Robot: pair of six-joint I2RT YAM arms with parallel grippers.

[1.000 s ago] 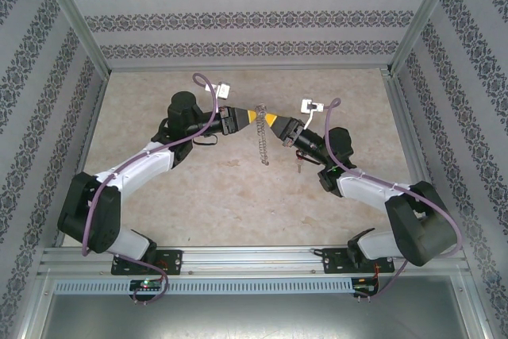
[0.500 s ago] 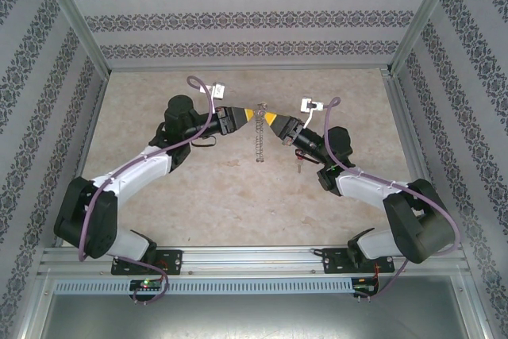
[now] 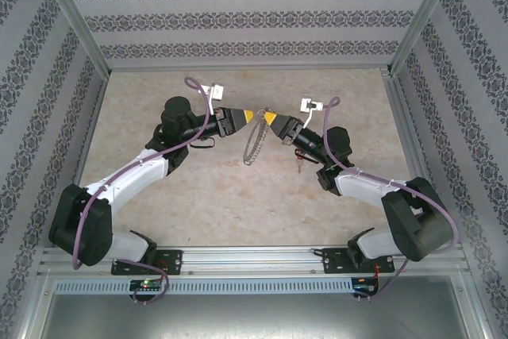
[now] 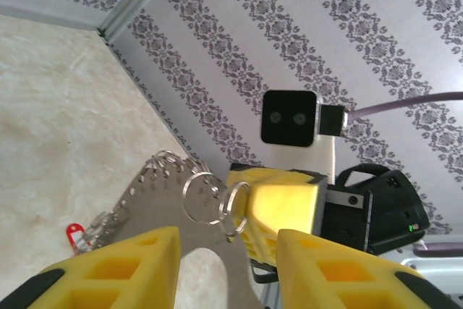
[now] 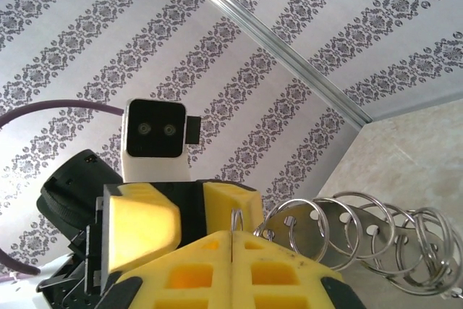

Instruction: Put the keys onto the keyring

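The keyring [image 3: 252,144] looks stiff; grip its thin loop, where your right tool [image 3: 268,117] is clamped; your left tool [image 3: 252,114] gapes.

left gripper [image 4: 228,240]: my fingers are yellow plastic, matt, moulded in an open lattice.
right gripper [image 5: 231,240]: the same matt yellow plastic, with faint dark specks near the seam.
keyring [image 5: 362,231], just past my right fingertips: bare metal wire, polished and glinting; the flat piece between my left fingers looks duller.
key [image 4: 74,234], beyond my left fingers: glossy red plastic head; blade too blurred to judge.
table [image 3: 238,196], beneath me: smooth, matt, marbled beige.
walls [image 3: 254,17]: matt, patterned; paper or cloth, I cannot tell.
camera housing [image 4: 289,117], facing my left fingers: glossy black plastic face.
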